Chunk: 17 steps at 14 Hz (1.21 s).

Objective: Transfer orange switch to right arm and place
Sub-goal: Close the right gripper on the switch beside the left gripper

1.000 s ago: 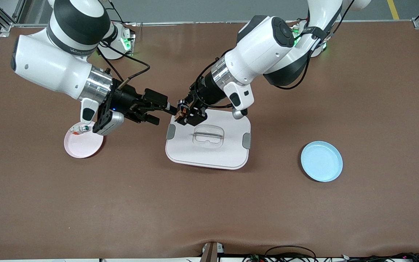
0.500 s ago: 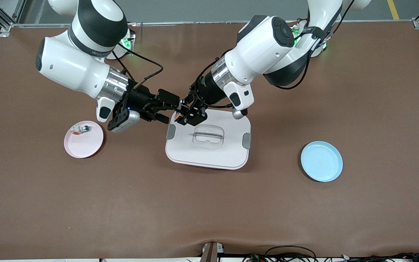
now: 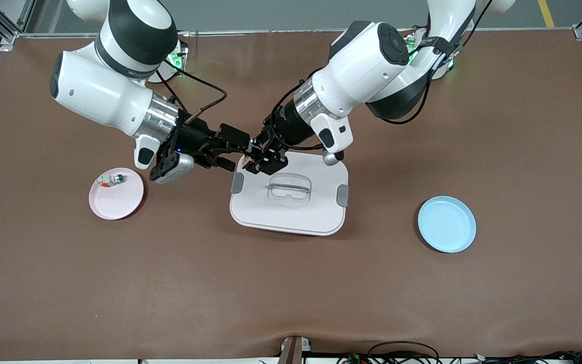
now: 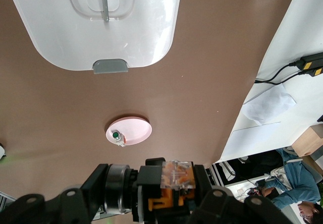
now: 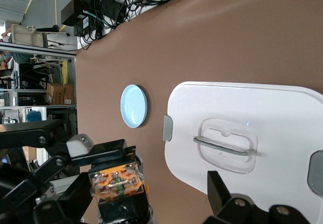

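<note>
Midair, the two black two-finger grippers meet over the corner of the white rectangular lidded container (image 3: 291, 194) that lies in the middle of the table. Left gripper (image 3: 256, 157), on the white arm reaching from its base, is clamped tight on the tiny black block with the orange marked face, the orange switch (image 3: 251, 155); the left wrist view shows that switch (image 4: 174, 183) pinched at the fingertips, clear cap and orange body facing out. Right gripper (image 3: 243, 151) comes in from its own end with jaws spread wide, one finger (image 5: 227, 196) plain in the right wrist view, the switch (image 5: 117, 182) just ahead of it, held by the other tool. From the front the right fingertips sit right at the switch; whether they touch it I cannot tell. Below the right wrist, on the brown mat, a small pink round plate (image 3: 116, 194) carries a small white piece with teal and red bits (image 3: 110, 179). Well apart from both tools, toward the left arm's end, a pale blue round plate (image 3: 446, 224).
</note>
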### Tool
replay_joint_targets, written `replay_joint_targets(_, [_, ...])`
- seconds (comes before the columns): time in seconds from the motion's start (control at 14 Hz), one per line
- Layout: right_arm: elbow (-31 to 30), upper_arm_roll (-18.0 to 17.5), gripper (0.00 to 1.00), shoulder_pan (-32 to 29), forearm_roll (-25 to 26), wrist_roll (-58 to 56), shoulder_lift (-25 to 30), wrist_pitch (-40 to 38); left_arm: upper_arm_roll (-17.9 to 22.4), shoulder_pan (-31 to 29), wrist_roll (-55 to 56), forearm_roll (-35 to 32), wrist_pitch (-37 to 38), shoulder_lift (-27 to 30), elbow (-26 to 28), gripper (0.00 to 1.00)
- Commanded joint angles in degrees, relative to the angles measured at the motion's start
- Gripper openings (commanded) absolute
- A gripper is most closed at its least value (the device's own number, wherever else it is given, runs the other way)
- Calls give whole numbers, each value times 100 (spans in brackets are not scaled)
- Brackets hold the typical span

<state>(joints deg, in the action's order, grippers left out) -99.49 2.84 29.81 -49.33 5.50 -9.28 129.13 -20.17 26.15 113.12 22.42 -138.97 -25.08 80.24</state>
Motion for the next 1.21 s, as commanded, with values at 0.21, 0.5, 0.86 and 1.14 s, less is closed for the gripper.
replay_joint_targets(0.21, [-79,41,85,86,-121,48,146,95,39,66,167,-150,-25,-6,-87,25])
replay_joint_targets(0.5, [35,50,80,157,-103,-5,111,244,39,66,167,-150,-25,-6,-87,25])
replay_joint_targets(0.86, [88,50,56,192,-15,-145,102,288,39,66,167,-230,-25,29,-87,25])
replay_joint_targets(1.14, [88,50,50,209,-24,-260,84,306,39,66,167,-230,-25,29,-87,26])
